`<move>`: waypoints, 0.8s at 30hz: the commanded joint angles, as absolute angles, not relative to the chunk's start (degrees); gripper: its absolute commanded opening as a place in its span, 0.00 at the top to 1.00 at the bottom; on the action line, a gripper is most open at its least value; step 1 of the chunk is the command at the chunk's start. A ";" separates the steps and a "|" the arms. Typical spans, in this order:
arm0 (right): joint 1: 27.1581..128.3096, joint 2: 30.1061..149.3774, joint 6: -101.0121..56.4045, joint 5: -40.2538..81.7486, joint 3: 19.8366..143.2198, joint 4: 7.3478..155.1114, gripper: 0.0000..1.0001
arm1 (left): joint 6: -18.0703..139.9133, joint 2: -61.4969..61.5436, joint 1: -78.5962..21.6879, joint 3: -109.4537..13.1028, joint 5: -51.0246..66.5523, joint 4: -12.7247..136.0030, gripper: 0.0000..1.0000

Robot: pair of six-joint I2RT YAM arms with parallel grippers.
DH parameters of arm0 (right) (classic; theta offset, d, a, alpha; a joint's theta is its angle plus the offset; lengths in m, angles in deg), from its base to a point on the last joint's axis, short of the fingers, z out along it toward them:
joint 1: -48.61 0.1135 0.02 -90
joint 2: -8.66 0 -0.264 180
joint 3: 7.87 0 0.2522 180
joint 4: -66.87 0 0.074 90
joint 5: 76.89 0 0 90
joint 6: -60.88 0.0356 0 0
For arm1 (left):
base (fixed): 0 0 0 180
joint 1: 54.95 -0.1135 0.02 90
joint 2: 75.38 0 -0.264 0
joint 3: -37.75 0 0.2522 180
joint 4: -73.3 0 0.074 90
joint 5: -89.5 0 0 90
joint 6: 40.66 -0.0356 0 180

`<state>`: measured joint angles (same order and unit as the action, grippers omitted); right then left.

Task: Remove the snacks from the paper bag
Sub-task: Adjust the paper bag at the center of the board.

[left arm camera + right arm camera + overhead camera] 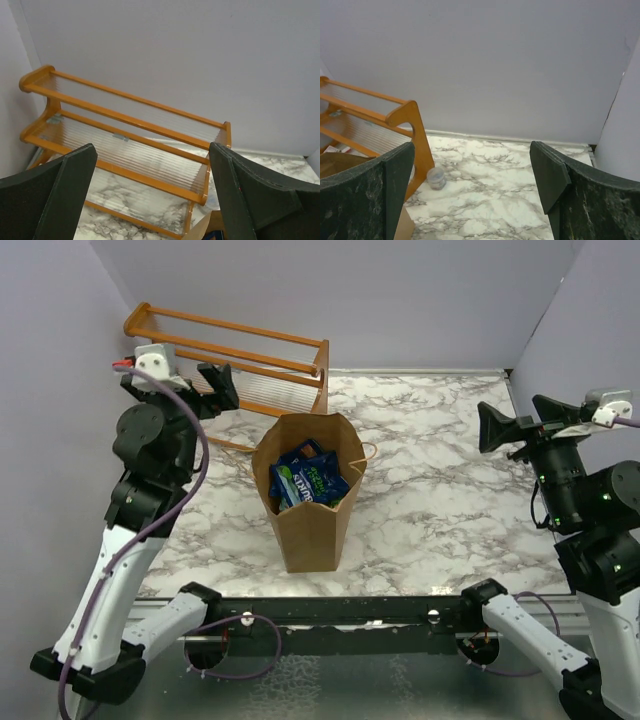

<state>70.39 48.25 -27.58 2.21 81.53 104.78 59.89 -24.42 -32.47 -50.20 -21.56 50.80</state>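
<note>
Nearest the lens, along the bottom edge of the top view: 2 arm bases and a black crossbar (pixel 330 612). Just above, at centre frame: the paper bag (pixel 312 525), upright on the marble table (pixel 440 490), with its mouth open upward. Inside the mouth: the snacks (pixel 308 480), a loose cluster of blue and green packets, too overlapped to count.

Progress, as a judgement:
- Done: nothing. 0 packets seen outside the bag.
- Left: the whole extraction, packet by packet.

Left gripper (pixel 218 388):
- Position: upper left of the frame, raised, well apart from the bag.
- Aim: toward the orange rack (pixel 240 350) at the back wall.
- Claw: released, with jaws spread wide, grasping nothing.

Right gripper (pixel 497 428):
- Position: right edge of the frame, raised above the table, well apart from the bag.
- Aim: toward the back wall.
- Claw: released, with jaws spread wide, grasping nothing.

Likely requirement for step 1: bring 1 gripper above the bag mouth, then descend between the creased walls, away from the thin handles.
</note>
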 commanded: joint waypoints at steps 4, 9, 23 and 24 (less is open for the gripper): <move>72.28 51.36 -24.57 1.09 81.53 108.11 0.01 | 65.07 -15.73 -33.99 -56.68 -20.89 40.93 0.02; 73.05 52.72 -23.22 4.22 80.07 108.25 0.01 | 67.15 -10.37 -34.67 -59.96 -20.37 33.22 0.01; 74.05 53.56 -20.07 11.81 75.27 106.99 0.01 | 86.47 -11.33 -44.73 -49.63 -11.32 20.23 0.01; 74.06 53.65 -19.81 12.50 74.98 106.87 0.01 | 87.78 -12.47 -45.05 -47.94 -9.04 21.56 0.01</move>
<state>73.69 53.98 -21.65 8.11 76.39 107.35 79.43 -8.18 -43.49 -52.74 -16.49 22.56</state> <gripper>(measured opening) 0.994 0.991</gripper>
